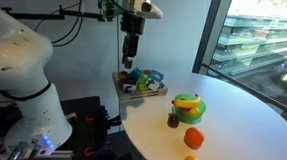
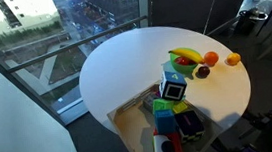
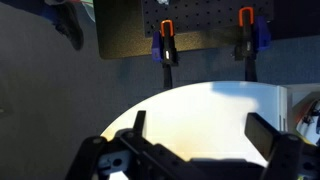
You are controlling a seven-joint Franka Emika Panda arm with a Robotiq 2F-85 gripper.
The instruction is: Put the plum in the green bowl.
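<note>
My gripper [image 1: 130, 61], jaws spread & empty, hangs left of small dark purple-brown round plum [image 1: 173, 119]; gripper's well away from lime-green round bowl [image 1: 189, 111], so I can't clip bowl, rolling plum.

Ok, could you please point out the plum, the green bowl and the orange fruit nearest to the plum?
plum [image 1: 173, 119]: in an exterior view, the middle of its dark skin.
green bowl [image 1: 192, 118]: in an exterior view, its outer wall near the rim.
orange fruit [image 1: 193, 138]: in an exterior view, its middle.
</note>
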